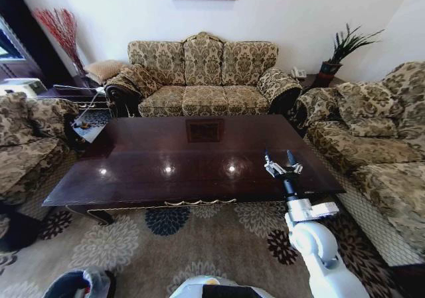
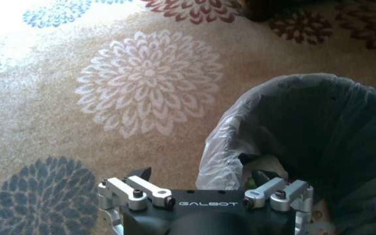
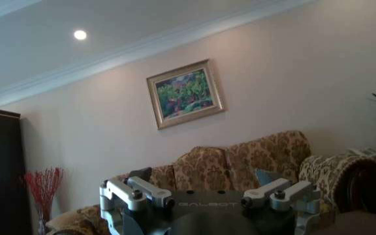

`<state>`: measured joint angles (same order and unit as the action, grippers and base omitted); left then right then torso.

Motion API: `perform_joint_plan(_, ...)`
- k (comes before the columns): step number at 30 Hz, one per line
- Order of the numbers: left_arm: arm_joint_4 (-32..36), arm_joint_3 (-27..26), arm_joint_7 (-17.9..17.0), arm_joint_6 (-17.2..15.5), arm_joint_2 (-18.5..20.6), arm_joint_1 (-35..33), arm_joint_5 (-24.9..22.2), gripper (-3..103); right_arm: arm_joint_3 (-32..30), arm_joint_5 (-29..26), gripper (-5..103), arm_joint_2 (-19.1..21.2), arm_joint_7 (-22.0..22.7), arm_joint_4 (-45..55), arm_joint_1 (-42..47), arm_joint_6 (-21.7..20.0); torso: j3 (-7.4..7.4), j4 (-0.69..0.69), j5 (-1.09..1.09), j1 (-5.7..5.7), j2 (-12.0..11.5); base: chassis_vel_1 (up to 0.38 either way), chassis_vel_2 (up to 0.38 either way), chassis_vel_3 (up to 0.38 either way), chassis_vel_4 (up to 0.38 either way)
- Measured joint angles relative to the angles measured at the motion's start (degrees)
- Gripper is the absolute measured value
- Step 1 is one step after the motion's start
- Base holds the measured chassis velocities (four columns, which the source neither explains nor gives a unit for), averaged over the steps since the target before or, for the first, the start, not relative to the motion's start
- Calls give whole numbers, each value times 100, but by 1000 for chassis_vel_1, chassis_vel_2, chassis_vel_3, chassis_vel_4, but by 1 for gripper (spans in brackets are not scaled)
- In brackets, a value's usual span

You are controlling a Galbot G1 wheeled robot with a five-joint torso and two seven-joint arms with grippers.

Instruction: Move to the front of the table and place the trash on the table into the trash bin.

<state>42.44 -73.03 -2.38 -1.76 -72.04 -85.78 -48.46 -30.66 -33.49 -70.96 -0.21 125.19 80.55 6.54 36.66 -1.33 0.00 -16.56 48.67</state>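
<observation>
The right end effector (image 1: 283, 160) hovers over the desk (image 1: 166, 158) near its right front corner, fingers spread apart and holding nothing. The left end effector (image 2: 201, 177) hangs at the trash bin (image 2: 318, 127) rim on the floral carpet (image 2: 77, 98), fingers wide and empty.

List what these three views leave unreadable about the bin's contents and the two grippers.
- Trash bin contents: in the left wrist view the interior is dark, and the left gripper body covers the near part.
- Trash bin in the head view: cut off by the bottom edge.
- Left gripper: fingertips hard to separate from the dark bin behind them.
- Right gripper: open over the table; small in the head view, so anything tiny on its pads can't be judged.
</observation>
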Motion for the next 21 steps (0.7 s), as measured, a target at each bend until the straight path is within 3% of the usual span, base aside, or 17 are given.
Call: perform_joint_plan(21,10,-6,-55,-53,-1,-2,-60,100,1,2,100,0,0,0,0,-1,0,0,0,0,0,0,0,0,0)
